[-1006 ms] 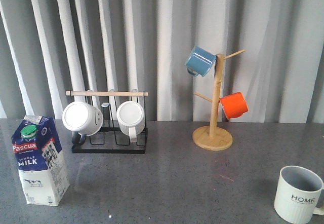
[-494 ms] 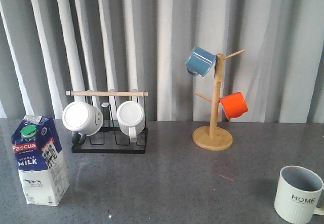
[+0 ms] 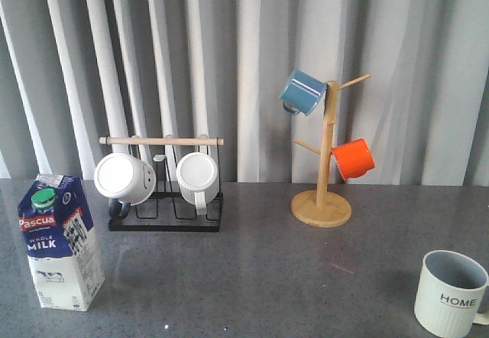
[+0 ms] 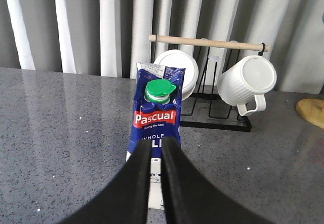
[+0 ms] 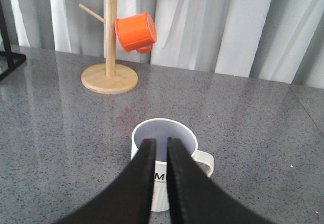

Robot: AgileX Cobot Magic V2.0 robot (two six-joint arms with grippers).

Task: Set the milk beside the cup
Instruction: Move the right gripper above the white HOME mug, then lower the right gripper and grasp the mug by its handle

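Note:
The milk (image 3: 59,240), a tall blue and white carton with a green cap, stands upright at the table's front left. The cup (image 3: 451,293), cream-white with "HOME" lettering and a grey inside, stands at the front right, far from the carton. Neither gripper shows in the front view. In the left wrist view my left gripper (image 4: 156,144) is shut and holds nothing, short of the milk (image 4: 159,111), which stands beyond its tips. In the right wrist view my right gripper (image 5: 162,141) is shut and holds nothing, above and short of the cup (image 5: 163,148).
A black wire rack (image 3: 164,209) with a wooden bar holds two plain white mugs (image 3: 124,178) at the back left. A wooden mug tree (image 3: 324,193) at the back right carries a blue mug (image 3: 302,92) and an orange mug (image 3: 353,158). A curtain hangs behind.

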